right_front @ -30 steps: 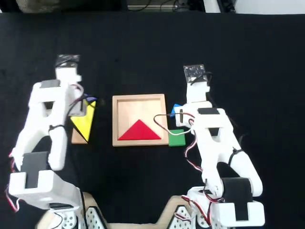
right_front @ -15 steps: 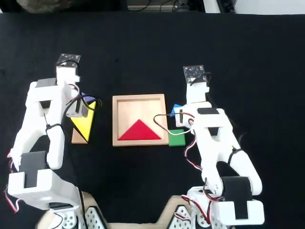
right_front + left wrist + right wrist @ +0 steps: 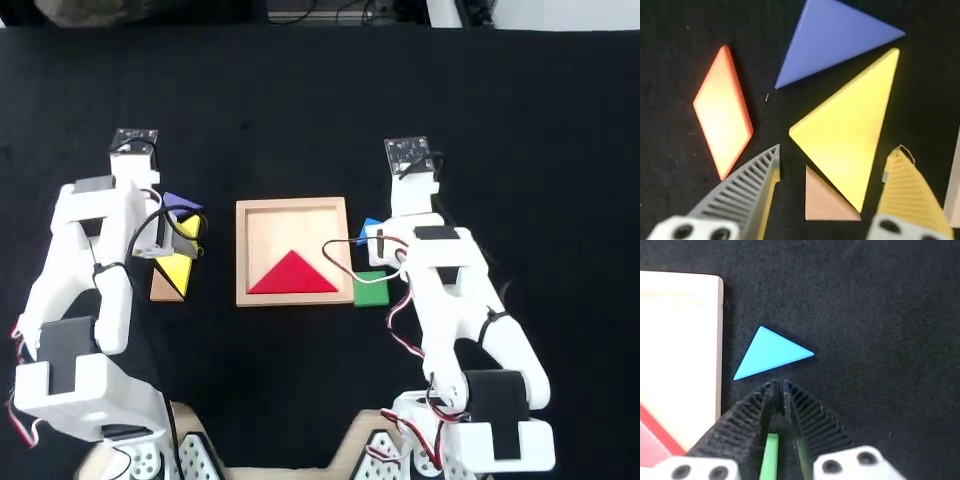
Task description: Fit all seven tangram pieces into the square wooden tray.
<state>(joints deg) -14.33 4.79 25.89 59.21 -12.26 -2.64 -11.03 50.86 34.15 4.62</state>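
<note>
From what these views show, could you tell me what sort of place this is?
Probably a robotics test bench: two arms side by side, a black-covered table, and a tray with coloured pieces laid beside it.

Bright, even light on the matte black table (image 3: 300,100), barely a shadow anywhere. Glare washes out the pale square wooden tray (image 3: 680,340) in the right wrist view.
</note>
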